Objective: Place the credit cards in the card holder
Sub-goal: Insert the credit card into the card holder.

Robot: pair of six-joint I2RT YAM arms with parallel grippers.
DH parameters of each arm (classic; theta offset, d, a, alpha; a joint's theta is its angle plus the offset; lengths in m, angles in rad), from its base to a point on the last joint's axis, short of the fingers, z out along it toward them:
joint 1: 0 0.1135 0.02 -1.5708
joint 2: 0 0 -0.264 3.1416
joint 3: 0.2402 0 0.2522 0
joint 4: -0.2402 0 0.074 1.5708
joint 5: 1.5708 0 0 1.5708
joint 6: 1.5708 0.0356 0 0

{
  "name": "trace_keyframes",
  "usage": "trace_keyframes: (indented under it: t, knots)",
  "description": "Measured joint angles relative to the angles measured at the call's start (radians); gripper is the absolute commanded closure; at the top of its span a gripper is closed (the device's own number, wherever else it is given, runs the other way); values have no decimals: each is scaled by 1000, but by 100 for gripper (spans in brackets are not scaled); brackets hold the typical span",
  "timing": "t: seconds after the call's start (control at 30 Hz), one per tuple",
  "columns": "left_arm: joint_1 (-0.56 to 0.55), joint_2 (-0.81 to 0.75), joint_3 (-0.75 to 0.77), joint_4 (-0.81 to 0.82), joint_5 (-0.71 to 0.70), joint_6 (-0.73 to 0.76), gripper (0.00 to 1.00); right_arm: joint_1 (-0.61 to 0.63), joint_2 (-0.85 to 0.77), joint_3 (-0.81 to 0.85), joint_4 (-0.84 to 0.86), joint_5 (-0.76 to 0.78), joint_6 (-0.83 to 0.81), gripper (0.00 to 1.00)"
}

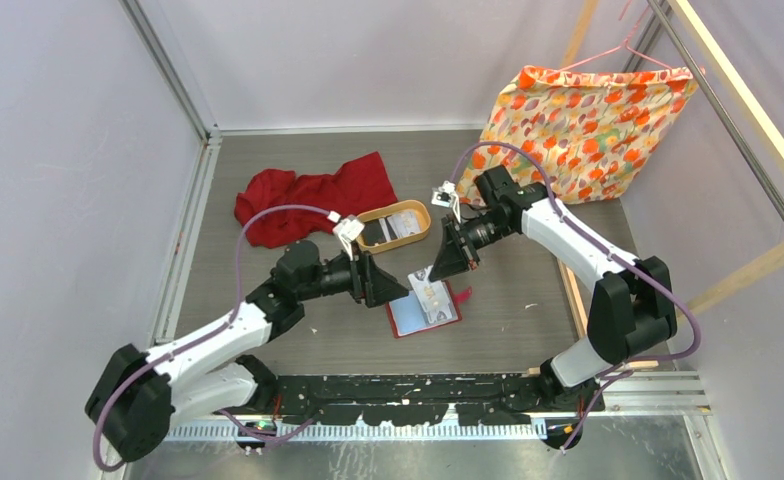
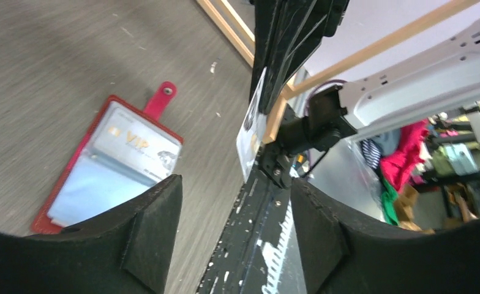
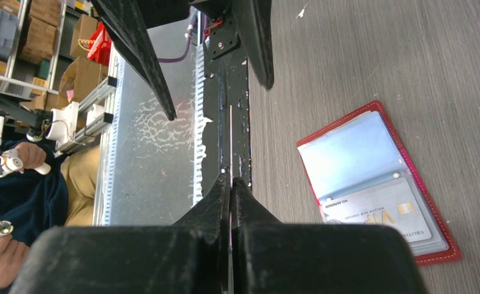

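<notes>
Credit cards (image 1: 400,224) rest on a grey table (image 1: 528,300), several of them in a tray. At the table's 2 o'clock corner a floral cloth (image 1: 588,120) hangs from a pink hanger (image 1: 608,55). A crumpled red cloth (image 1: 308,200) lies at 11 o'clock. The oval wooden tray (image 1: 398,243) holding the pale cards sits just 12 o'clock of centre. The red card holder (image 1: 408,318) lies open and flat just 6 o'clock of centre, its snap tab (image 2: 161,98) pointing to 3 o'clock. A VIP card (image 2: 136,144) sits inside one clear pocket. The right gripper (image 1: 434,270), at the holder's 12 o'clock edge, is clamped on a single card (image 2: 248,131) held on edge above the table. The left gripper (image 2: 234,184), at the holder's 9 o'clock, has its fingers spread with nothing between them.
</notes>
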Motion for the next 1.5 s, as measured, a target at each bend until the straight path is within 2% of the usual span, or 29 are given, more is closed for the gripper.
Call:
trace_keyframes:
  t: [0.2, 0.3, 0.5, 0.67, 0.87, 1.07, 1.27, 1.5]
  knots:
    - [0, -218, -103, -95, -153, 39, 2, -21, 1, -12, 32, 11, 13, 99]
    - [0, -315, -158, -125, -216, 35, 0, -27, -1, -50, 77, 26, 39, 99]
    - [1, -398, -248, -124, -272, -9, 0, -39, -8, -126, 107, 79, 57, 99]
    - [1, -360, -276, -115, -273, -48, 3, -41, 4, -125, 37, 115, -6, 99]
    - [1, -306, -291, -53, -272, -96, 6, -41, 99, -79, -110, 196, -118, 99]
    - [-8, -272, -322, -14, -274, -140, 8, -41, 130, -62, -158, 256, -136, 99]
    - [-97, -245, -345, 25, -358, -151, 14, -41, 130, -99, -28, 310, 22, 99]
    - [-197, -156, -357, 84, -517, -176, 28, -47, 85, -240, 287, 336, 353, 99]
